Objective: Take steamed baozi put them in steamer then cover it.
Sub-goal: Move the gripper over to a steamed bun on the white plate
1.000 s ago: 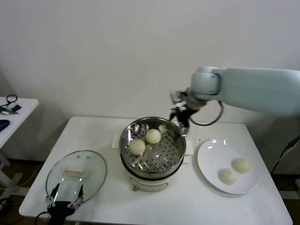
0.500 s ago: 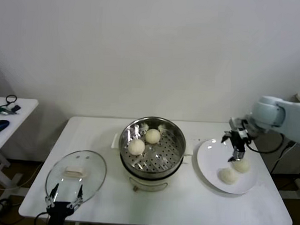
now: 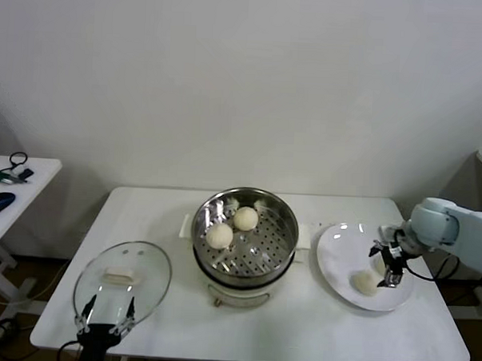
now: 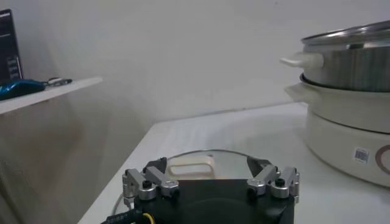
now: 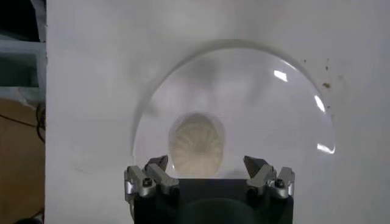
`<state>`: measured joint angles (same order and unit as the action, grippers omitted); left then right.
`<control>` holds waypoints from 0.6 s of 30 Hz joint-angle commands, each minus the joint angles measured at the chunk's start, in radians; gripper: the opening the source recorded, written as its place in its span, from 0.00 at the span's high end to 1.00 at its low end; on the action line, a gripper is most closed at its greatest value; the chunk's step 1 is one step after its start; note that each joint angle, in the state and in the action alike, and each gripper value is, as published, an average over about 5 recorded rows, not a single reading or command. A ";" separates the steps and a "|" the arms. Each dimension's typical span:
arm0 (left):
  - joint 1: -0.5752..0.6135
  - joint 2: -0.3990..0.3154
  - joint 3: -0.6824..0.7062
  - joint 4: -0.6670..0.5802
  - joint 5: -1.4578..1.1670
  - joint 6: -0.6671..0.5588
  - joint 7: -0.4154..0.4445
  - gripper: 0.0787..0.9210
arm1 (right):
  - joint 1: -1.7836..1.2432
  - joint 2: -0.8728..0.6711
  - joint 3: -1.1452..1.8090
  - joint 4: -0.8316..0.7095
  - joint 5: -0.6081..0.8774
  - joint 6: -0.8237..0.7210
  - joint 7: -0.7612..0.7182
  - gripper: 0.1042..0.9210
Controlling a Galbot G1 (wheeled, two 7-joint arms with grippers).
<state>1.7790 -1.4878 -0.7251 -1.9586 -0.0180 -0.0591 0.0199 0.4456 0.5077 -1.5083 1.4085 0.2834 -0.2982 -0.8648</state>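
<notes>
We see the white table [image 3: 298, 335] filling the lower part of the head view, with a smaller side table [image 3: 33, 175] off at its 9 o'clock edge. At the middle of the table stands the steamer [image 3: 245, 237], its shiny perforated basket sitting on the white pot base; in the left wrist view its stacked rims and side handle [image 4: 300, 59] rise just beyond the lid. Inside the basket we count two steamed baozi, one [image 3: 219, 235] toward 9 o'clock of the basket floor and the other [image 3: 246, 218] toward 12 o'clock, the two nearly touching.

At 3 o'clock from the steamer lies the flat white plate [image 3: 337, 261]. On it one baozi [image 3: 365, 283] shows plainly near the plate's centre; a second one sits just past it toward 2 o'clock, mostly hidden in the head view by the right gripper [image 3: 391, 267]. That gripper hangs low over the plate with its fingers spread wide, holding nothing; in the right wrist view its two fingers [image 5: 149, 178] flank a baozi [image 5: 196, 145] lying on the plate directly beneath, and we cannot tell whether they touch it.

At 8 o'clock from the steamer the cover [image 3: 123, 281] rests flat on the table, its beige handle [image 3: 118, 277] up. The left gripper [image 3: 103, 322] waits at the table's near edge at 6 o'clock of the cover, fingers wide and empty; the left wrist view shows the handle [image 4: 190, 166] lying between them, a little farther off.
</notes>
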 commanded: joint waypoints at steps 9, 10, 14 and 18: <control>-0.001 0.001 -0.006 0.005 -0.001 0.004 0.001 0.12 | -0.249 0.067 0.191 -0.131 -0.067 -0.018 0.031 0.12; -0.002 0.001 -0.006 0.006 -0.001 0.004 0.001 0.12 | -0.250 0.070 0.193 -0.135 -0.065 -0.018 0.030 0.12; -0.005 0.000 -0.008 0.008 -0.002 0.005 0.001 0.12 | -0.256 0.073 0.194 -0.132 -0.056 -0.019 0.027 0.14; -0.006 -0.002 -0.006 0.011 -0.001 0.005 0.000 0.12 | -0.260 0.076 0.201 -0.132 -0.057 -0.019 0.030 0.19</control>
<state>1.7730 -1.4891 -0.7294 -1.9477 -0.0191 -0.0549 0.0204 0.2347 0.5712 -1.3463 1.3035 0.2345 -0.3146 -0.8402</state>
